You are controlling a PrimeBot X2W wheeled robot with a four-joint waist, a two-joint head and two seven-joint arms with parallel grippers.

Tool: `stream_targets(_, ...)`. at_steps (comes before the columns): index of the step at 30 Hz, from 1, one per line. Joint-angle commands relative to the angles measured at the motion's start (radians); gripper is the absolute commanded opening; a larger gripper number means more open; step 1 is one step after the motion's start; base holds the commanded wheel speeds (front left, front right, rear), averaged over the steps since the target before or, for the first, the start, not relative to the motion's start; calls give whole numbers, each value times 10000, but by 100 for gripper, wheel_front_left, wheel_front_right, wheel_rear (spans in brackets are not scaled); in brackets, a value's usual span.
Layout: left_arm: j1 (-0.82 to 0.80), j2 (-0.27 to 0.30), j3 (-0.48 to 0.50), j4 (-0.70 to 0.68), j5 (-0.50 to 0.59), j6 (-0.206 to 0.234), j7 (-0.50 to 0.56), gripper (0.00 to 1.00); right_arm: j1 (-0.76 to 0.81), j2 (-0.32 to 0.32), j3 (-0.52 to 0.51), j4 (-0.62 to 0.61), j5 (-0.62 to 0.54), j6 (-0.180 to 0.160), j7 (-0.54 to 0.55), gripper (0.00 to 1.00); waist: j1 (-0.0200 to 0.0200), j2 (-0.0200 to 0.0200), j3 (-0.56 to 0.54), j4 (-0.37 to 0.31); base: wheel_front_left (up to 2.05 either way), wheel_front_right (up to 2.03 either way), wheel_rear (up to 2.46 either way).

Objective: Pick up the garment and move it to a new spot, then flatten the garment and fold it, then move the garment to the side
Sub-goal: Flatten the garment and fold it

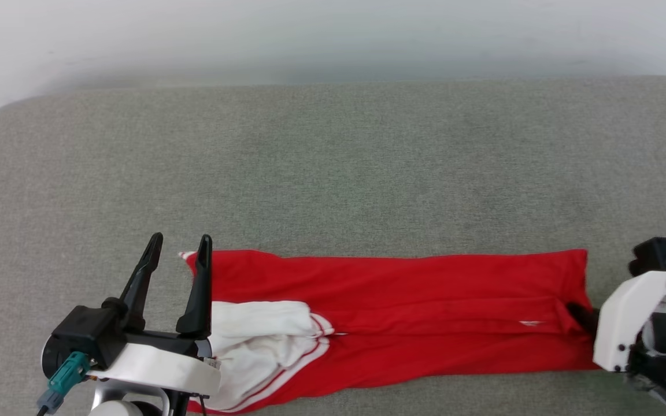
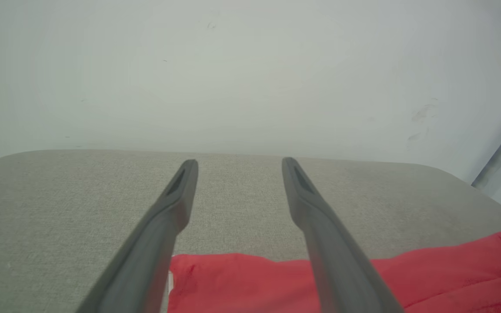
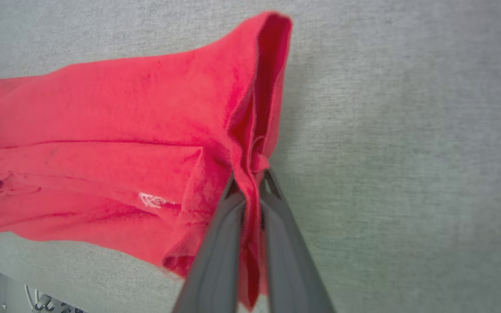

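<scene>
- We see the shirt (image 1: 402, 312) lying on the grey bench (image 1: 333, 162) as a long, narrow red band. It is folded lengthwise and runs from left to right along the near edge in the head view.
- At its left end the white sleeves (image 1: 258, 335) lie bunched on top of the red cloth. Their red-and-white striped trim (image 1: 313, 338) curves toward the near edge.
- Our left gripper (image 1: 181, 238) is at that left end, its jaws spread wide with nothing between them. It points away from us, and in the head view its inner prong crosses the shirt's far left corner.
- In the left wrist view we look between the two spread fingers (image 2: 163, 226) across bare bench to the pale wall (image 2: 250, 65). The red cloth lies below them and to their right. We cannot tell whether either finger touches the cloth.
- Our right gripper (image 3: 250, 182) is at the shirt's right end, its jaws pressed together and pinching the red hem edge.
- In the right wrist view a ridge of red fabric is squeezed between the two dark prongs, and the cloth around it puckers and gathers toward the pinch.
- Above the pinch in that view, the hem gapes open as a loose fold.
- A small white mark (image 3: 152, 200) sits on the red cloth near the pinched end.
</scene>
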Motion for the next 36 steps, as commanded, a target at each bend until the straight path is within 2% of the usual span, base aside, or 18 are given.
stream_targets(1,135,56,40,-64,40,47,-40,100,-65,-192,-290,-8,-50,-7,41,0,0,-1,-68,-125,0,0,0)
stream_targets(6,272,108,12,-149,70,117,-20,100,130,-294,-1520,-134,-309,-7,247,0,0,-1,-123,-345,0,0,0)
stream_targets(10,305,128,-44,-177,83,134,2,100,273,-123,-2779,-439,-691,-7,619,0,0,-1,-146,-489,0,0,0)
stream_targets(15,312,142,-69,-185,85,135,3,100,383,210,-3418,-1019,-768,-5,1271,0,0,-1,-175,-655,0,0,0)
stream_targets(18,292,145,-123,-181,78,90,18,100,265,951,-3418,-1291,89,-4,2062,0,0,-1,-235,-697,0,0,0)
stream_targets(21,255,146,-190,-166,79,61,50,100,313,1569,-3066,-1741,1457,-4,3002,0,0,-1,-301,-680,0,0,0)
stream_targets(27,134,91,-370,-160,97,20,125,100,550,2025,-2380,-1964,4215,-4,4298,0,0,-1,-363,-431,0,0,0)
stream_targets(31,12,35,-503,-128,95,-30,180,100,537,2050,-1681,-1192,6172,-4,4150,0,0,-1,-332,-93,0,0,0)
stream_targets(36,-205,-63,-618,-36,53,-123,194,100,205,2042,-726,-401,7014,-4,3550,0,0,-1,-233,275,0,0,0)
